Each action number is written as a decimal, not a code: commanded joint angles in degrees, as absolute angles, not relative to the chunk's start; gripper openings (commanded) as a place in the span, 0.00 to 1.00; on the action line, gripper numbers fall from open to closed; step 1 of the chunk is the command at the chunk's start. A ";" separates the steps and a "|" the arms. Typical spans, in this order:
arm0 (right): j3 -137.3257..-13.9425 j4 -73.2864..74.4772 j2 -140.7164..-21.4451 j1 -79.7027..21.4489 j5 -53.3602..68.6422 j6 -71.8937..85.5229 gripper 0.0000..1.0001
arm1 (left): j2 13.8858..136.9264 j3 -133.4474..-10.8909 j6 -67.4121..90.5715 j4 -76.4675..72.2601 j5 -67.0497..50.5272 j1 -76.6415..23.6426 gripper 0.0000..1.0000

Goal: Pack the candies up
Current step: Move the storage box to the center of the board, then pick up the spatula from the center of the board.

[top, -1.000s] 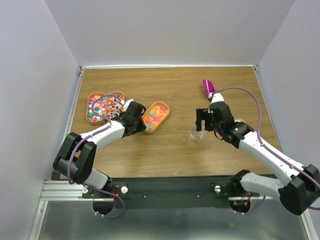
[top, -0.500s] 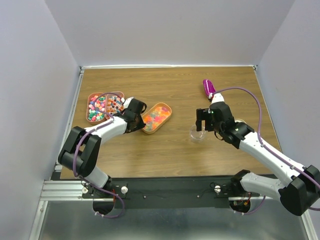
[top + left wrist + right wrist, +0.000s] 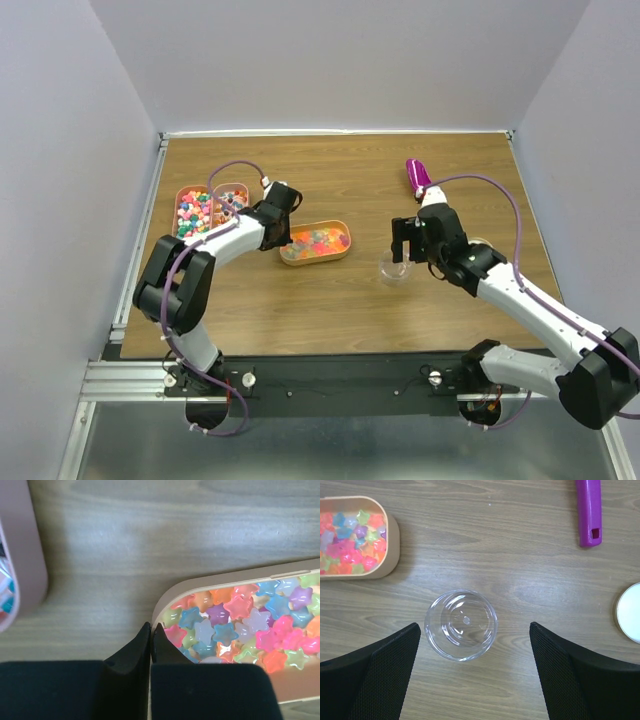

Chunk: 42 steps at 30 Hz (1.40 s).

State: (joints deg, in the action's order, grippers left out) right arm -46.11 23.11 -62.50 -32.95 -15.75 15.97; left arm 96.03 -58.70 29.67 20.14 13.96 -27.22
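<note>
Since the earlier frame the oblong peach tray (image 3: pixel 215 581) has swung from slanted to crosswise, along with the left tool (image 3: pixel 151 626). Its black jaws stand almost closed, pinching the tray's rounded end rim. Glossy, translucent star-shaped candies (image 3: pixel 235 625) in pink, blue, orange and purple fill this tray, touching the tool's tips on their right. The right tool (image 3: pixel 474 628) hangs wide over a clear round cup (image 3: pixel 461 642) on the wood-grain counter (image 3: pixel 520 555). A magenta scoop (image 3: pixel 589 512) lies beyond.
</note>
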 commanded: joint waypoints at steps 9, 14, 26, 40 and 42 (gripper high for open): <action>-53.34 21.88 -74.43 -30.59 -18.46 15.12 0.95 | 100.63 -67.76 1.06 16.96 14.86 -26.89 0.05; -58.09 21.45 -82.15 -22.51 -17.32 11.35 0.95 | 104.06 -69.17 0.35 16.35 9.84 -26.81 0.14; -60.21 7.75 -95.35 -8.18 -2.65 0.63 0.92 | 102.58 -70.31 2.02 16.61 6.42 -24.61 0.60; -66.71 6.68 -108.10 -4.75 6.06 -7.82 0.78 | 80.34 -62.06 10.01 2.29 -5.35 -13.98 0.79; -67.15 6.68 -108.81 -4.75 6.41 -8.26 0.74 | 79.46 -61.18 10.81 0.79 -6.59 -12.40 0.79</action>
State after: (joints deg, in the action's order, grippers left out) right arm -64.93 7.92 -106.08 -5.48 3.36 -5.52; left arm 81.38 -64.27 6.87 6.07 -1.17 -14.94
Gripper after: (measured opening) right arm 0.783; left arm 0.786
